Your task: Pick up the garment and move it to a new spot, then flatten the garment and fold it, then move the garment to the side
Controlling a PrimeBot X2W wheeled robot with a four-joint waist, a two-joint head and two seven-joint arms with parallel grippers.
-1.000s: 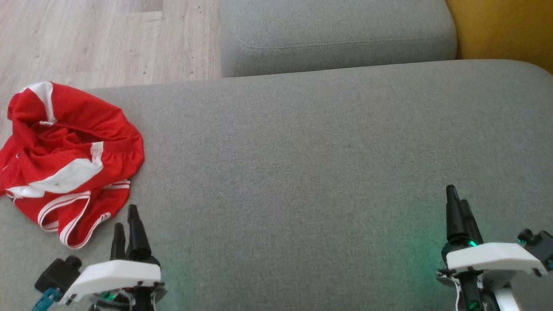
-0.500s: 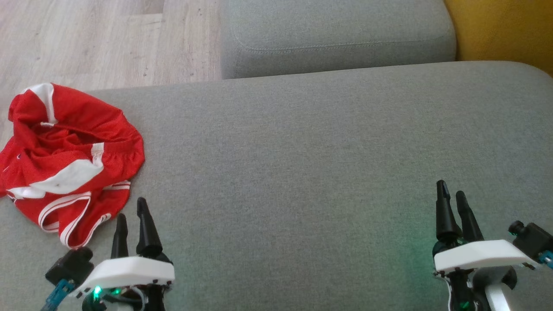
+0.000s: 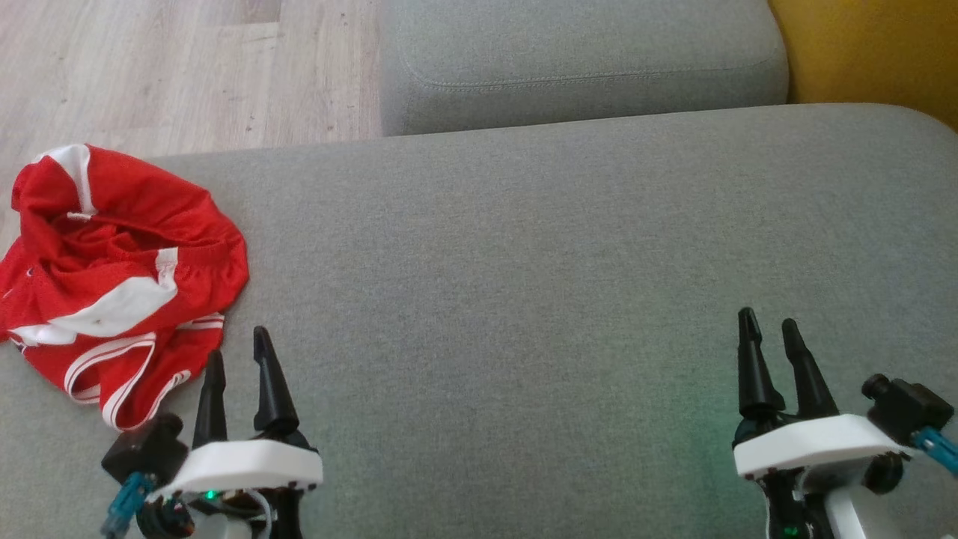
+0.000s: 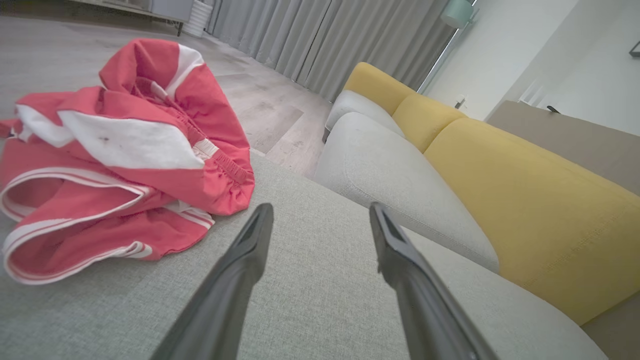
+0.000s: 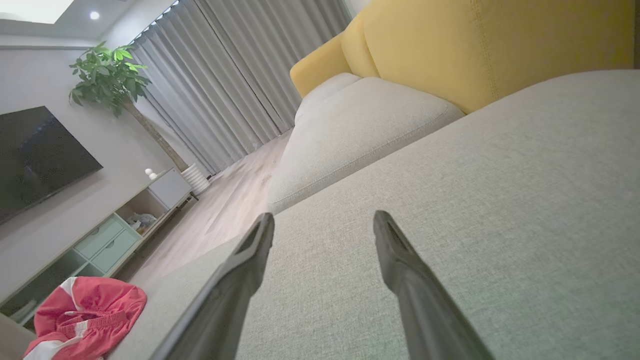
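Note:
The garment (image 3: 112, 277) is a pair of red shorts with white panels and stripes, crumpled in a heap at the far left of the grey sofa seat (image 3: 524, 284). In the left wrist view the garment (image 4: 115, 155) lies just left of and beyond the fingertips. My left gripper (image 3: 239, 352) hovers open beside the heap's near right edge, apart from it, holding nothing. My right gripper (image 3: 767, 329) is open and empty over bare cushion at the lower right. From the right wrist view the garment (image 5: 82, 317) is far off at the lower left.
A second grey cushion (image 3: 584, 64) adjoins the seat at the back, with the yellow backrest (image 3: 868, 49) at the upper right. Wooden floor (image 3: 172, 67) lies past the seat's far left edge. A TV, plant and low cabinet (image 5: 100, 235) stand across the room.
The left gripper has moved slightly right and forward along the garment's near edge. The right gripper has shifted a little left and forward. Both stayed open; the garment has not moved.

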